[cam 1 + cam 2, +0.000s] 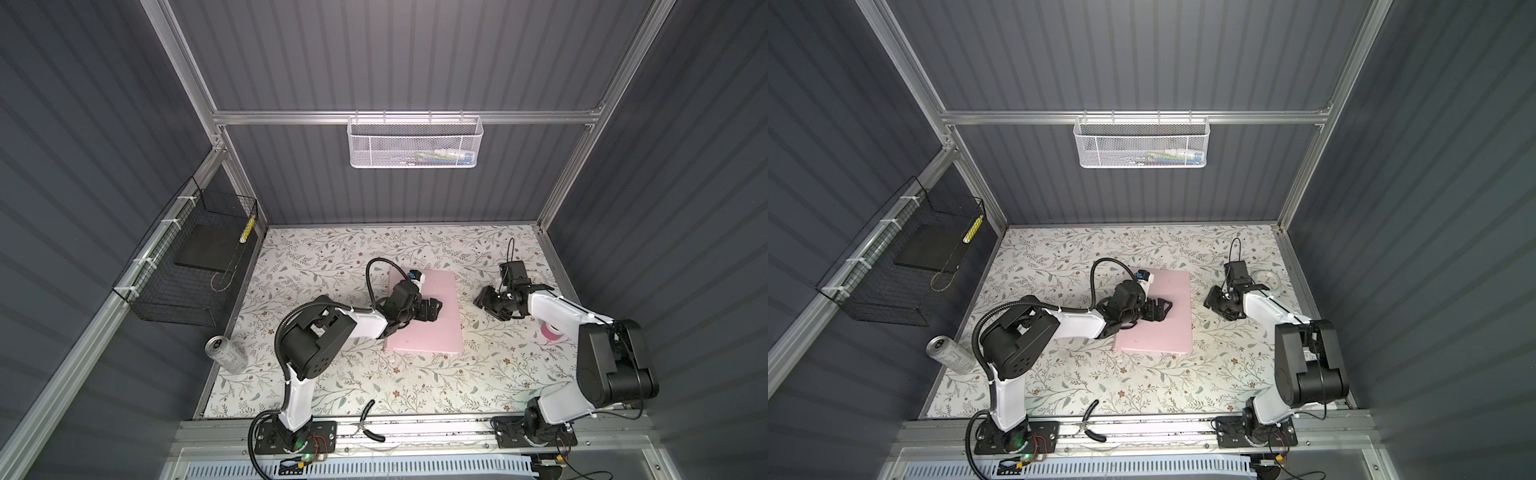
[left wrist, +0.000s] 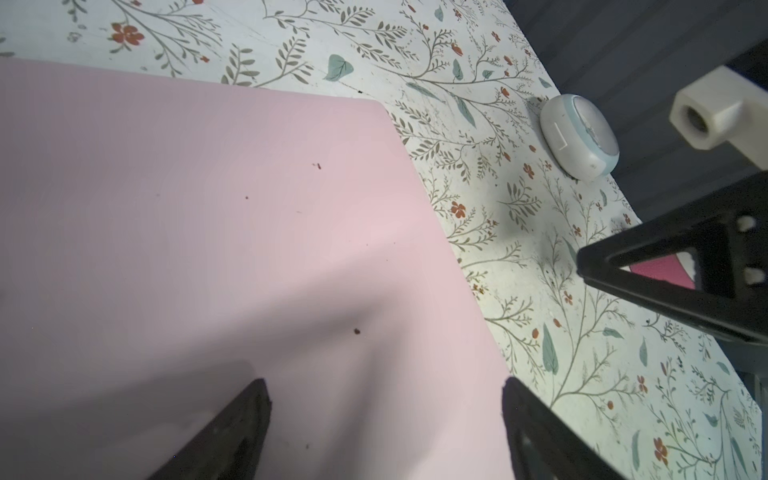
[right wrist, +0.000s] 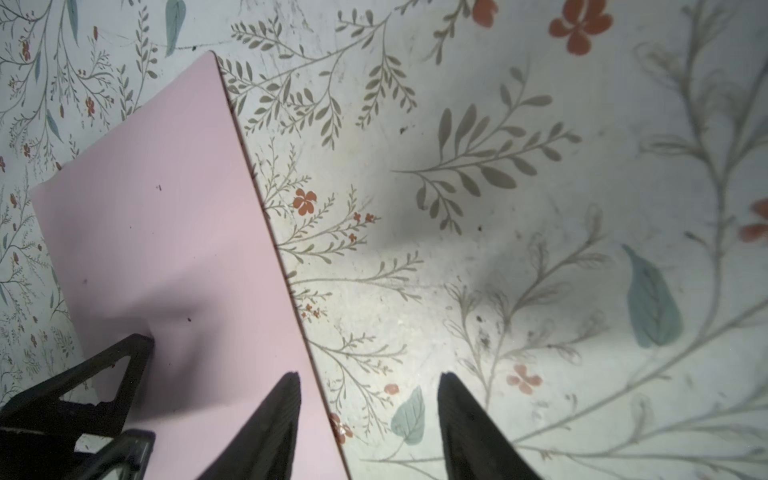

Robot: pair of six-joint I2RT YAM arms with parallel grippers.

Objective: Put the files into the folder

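The pale pink folder [image 1: 424, 336] is lying closed in the middle of the floral tabletop [image 1: 332, 382]. No files are showing anywhere, so they are probably sitting inside already, and the job is looking nearly finished. The left pincer [image 1: 437, 309] is hovering over the cover, spread and empty; the right pincer [image 1: 486, 305] is hanging just beside the folder's edge, parted too. A drink can [image 1: 226, 353] and pliers [image 1: 370, 426] are resting near the tabletop's rim. Dark ribbed walls [image 1: 374, 62] are enclosing it, carrying a black wire basket [image 1: 187, 286] and a white mesh basket [image 1: 415, 145].

The folder [image 1: 432, 336] is plain pale pink, the table [image 1: 332, 257] white with grey-green sprigs and red flowers.
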